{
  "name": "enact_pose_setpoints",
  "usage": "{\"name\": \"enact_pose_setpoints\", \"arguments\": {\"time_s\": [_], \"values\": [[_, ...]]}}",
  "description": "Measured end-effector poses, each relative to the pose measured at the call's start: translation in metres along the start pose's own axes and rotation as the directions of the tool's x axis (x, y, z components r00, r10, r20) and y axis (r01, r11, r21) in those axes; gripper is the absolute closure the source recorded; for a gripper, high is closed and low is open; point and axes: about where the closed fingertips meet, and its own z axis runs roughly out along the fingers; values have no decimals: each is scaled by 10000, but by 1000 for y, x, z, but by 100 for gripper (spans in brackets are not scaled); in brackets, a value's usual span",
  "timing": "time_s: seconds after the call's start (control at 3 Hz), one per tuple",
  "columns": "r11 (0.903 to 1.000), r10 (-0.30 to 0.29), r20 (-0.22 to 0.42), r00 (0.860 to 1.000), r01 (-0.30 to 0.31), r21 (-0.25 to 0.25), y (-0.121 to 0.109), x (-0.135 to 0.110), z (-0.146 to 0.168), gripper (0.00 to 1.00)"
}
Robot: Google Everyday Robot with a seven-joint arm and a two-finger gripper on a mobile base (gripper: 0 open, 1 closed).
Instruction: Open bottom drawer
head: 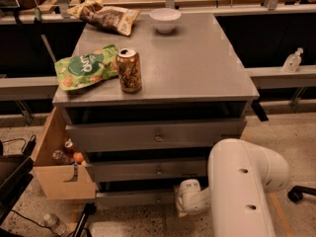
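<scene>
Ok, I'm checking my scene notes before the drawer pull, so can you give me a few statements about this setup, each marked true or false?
1. The can stands upright on the cabinet, next to the green bag. True.
2. The bowl sits inside the bottom drawer. False: it is on the cabinet top, near the back edge.
3. The gripper is low down at the bottom drawer, on the side of its knob nearer the arm. True.
4. The brown bag lies at the cabinet's front edge. False: it lies at the back, beside the bowl.
</scene>
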Motion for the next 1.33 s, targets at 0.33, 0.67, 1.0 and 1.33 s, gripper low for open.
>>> {"name": "enact_pose_setpoints", "arguments": {"time_s": [0.33, 0.67, 1.0, 1.33], "values": [[10000, 5, 1, 10000, -5, -10, -1, 0, -3, 63], [10000, 6, 0, 10000, -6, -9, -2, -1, -8, 87], [10000, 50, -154, 9999, -50, 35, 3, 1, -16, 100], [10000, 50, -154, 9999, -50, 35, 2, 1, -20, 100]]}}
